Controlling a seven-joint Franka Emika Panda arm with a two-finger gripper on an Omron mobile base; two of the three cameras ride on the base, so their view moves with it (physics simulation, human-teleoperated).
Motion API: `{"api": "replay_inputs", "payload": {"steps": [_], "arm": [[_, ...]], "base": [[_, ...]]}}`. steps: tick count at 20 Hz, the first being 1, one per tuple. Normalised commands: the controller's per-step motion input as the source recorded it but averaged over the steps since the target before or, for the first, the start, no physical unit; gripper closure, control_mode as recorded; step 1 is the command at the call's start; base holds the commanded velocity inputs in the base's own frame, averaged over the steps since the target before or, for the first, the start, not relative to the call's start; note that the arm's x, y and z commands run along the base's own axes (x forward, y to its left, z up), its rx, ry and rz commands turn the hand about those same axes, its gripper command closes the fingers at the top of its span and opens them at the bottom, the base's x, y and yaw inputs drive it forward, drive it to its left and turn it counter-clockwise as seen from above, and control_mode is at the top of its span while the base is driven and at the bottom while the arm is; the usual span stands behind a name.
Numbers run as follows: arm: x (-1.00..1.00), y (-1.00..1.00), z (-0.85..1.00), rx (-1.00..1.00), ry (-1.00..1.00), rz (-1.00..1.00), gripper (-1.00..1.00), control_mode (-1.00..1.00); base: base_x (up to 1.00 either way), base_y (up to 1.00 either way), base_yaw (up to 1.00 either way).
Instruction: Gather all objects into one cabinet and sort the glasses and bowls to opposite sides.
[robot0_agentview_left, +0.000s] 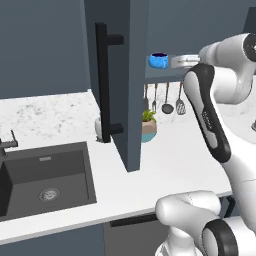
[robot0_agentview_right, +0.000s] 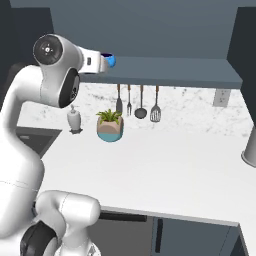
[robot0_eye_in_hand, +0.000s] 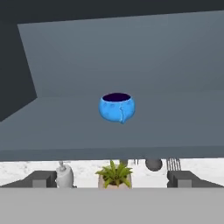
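- At the left of the left base view, your cabinet door (robot0_agentview_left: 131, 75) stood swung open toward the counter (robot0_agentview_left: 170, 165), its black bar handle (robot0_agentview_left: 103, 80) facing out. Any wide swing of the arm risked clipping that door edge.
- In the middle of the hand view, the small blue bowl (robot0_eye_in_hand: 117, 107) sat upright on the cabinet shelf (robot0_eye_in_hand: 65, 127), alone and well back from the front lip. It is rounded, so an off-centre close could have pushed it deeper or rolled it.
- At the bottom of the hand view, your gripper (robot0_eye_in_hand: 112, 180) was spread fully wide and carried nothing, short of the bowl, with fingertips (robot0_eye_in_hand: 40, 178) level with the shelf's front edge. Driving straight in that low, you could have struck the lip.
- Around the middle of the right base view, the potted plant (robot0_agentview_right: 110, 125), soap dispenser (robot0_agentview_right: 74, 119) and hanging utensils (robot0_agentview_right: 140, 102) waited under the shelf; a dropped bowl would have landed among them.
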Motion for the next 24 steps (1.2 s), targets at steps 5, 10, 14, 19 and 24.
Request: {"api": "replay_inputs", "payload": {"steps": [5,10,14,19,24], "arm": [[0.63,0.03,0.0,0.0,0.0,0.0,-1.0,-1.0],[0.57,0.0,-0.03,0.0,0.0,0.0,-1.0,-1.0],[0.43,0.0,-0.11,0.0,0.0,0.04,-1.0,-1.0],[0.36,0.0,-0.18,0.0,0.0,0.05,-1.0,-1.0],[0.38,0.0,-0.11,0.0,0.0,0.04,-1.0,-1.0]], "base": [[0.0,0.0,0.0],[0.0,0.0,0.0],[0.0,0.0,0.0],[0.0,0.0,0.0],[0.0,0.0,0.0]]}}
